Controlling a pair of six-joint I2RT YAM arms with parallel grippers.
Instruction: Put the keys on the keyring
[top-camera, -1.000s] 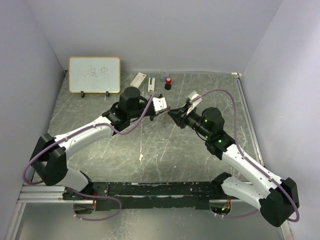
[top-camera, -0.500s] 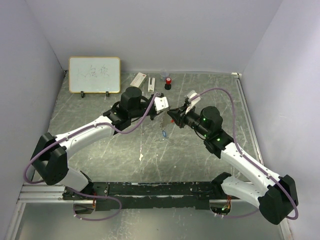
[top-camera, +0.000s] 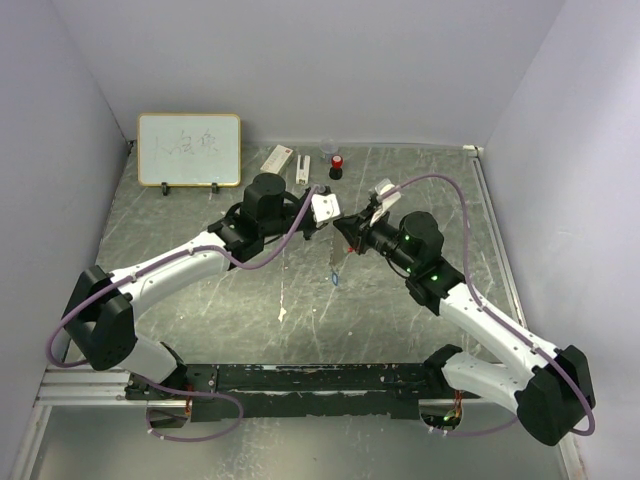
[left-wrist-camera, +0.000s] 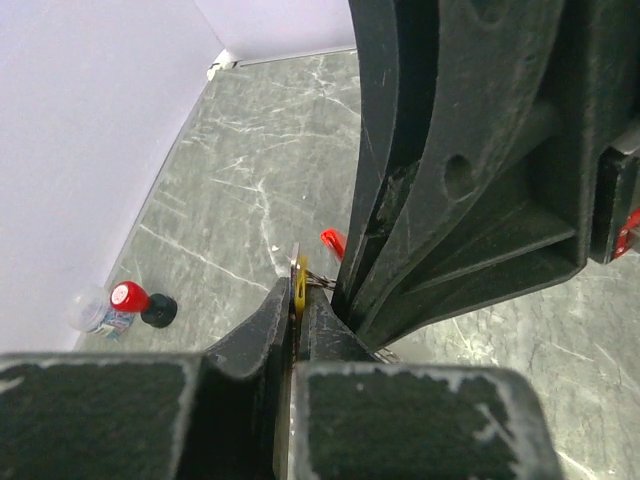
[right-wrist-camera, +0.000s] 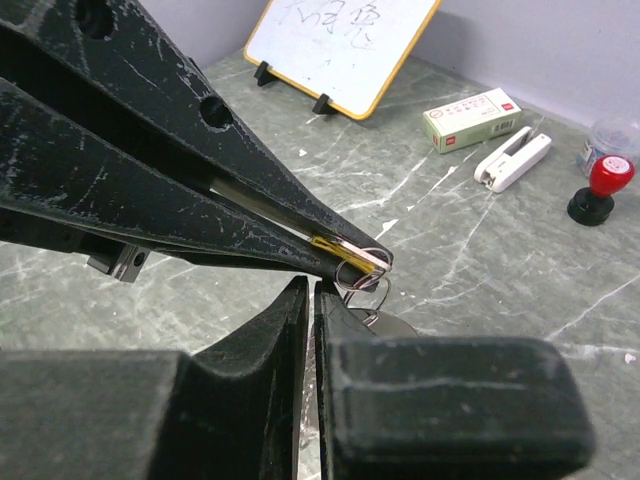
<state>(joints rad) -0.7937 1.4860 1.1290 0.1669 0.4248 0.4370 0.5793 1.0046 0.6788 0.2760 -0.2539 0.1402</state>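
Above bench (top-camera: 300, 330) ctr, left end effector (left-wrist-camera: 297, 300) clamps gold key (right-wrist-camera: 340, 247). Right end effector (right-wrist-camera: 311, 300) almost closed; grip content unclear.

- The left gripper (top-camera: 335, 216) and the right gripper (top-camera: 344, 224) meet tip to tip over the middle of the table (top-camera: 200, 330).
- A key (right-wrist-camera: 340, 247) sits between the left gripper's fingertips.
- The keyring (top-camera: 334, 262) hangs below that meeting point.
- Behind both grippers, side by side, are a small cylinder (top-camera: 336, 165), a stapler (top-camera: 302, 168) and a box (top-camera: 277, 157).
- Further left, behind the left gripper, stands a whiteboard (top-camera: 189, 149).
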